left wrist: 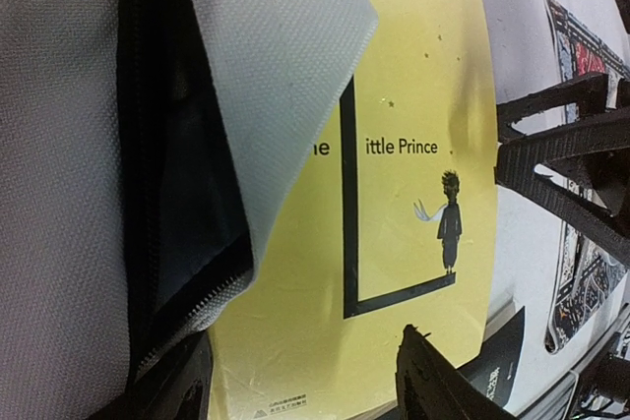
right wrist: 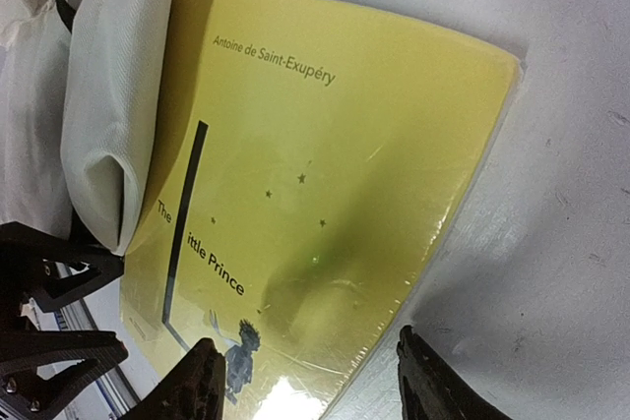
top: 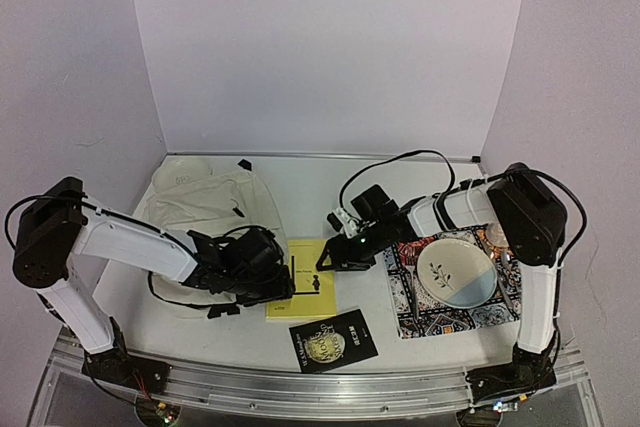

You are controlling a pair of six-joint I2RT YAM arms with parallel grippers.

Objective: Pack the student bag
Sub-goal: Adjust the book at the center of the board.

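Backdrop: lavender walls around a white surface [top: 300,172].
Bag's place: the student bag [top: 205,202] lies slumped at 9 o'clock of the yellow book [top: 310,282]. Its zippered flap drapes over that book's left edge.
Other things: a black book [top: 333,340] sits at 5 o'clock of the yellow one. A patterned mat [top: 410,312] carrying a plate [top: 457,269] lies at 3 o'clock.
Left gripper [left wrist: 310,390]: released, jaws wide apart, hovering by the bag's zipper edge with nothing between them.
Right gripper [right wrist: 315,386]: also released, spread over the yellow book's right side.
Handling: the bag looks limp, light and likely to fold or sag. The mouth probably won't stay open unaided.
Where to hold: the zipper rim of the flap seems best, being doubled and firmer than the loose cloth.
Hidden: the bag's inside shows only as dark lining. The left arm covers the bag's near part in the overhead view. Whether the book's left edge is inside the mouth or merely under the flap, I cannot tell.
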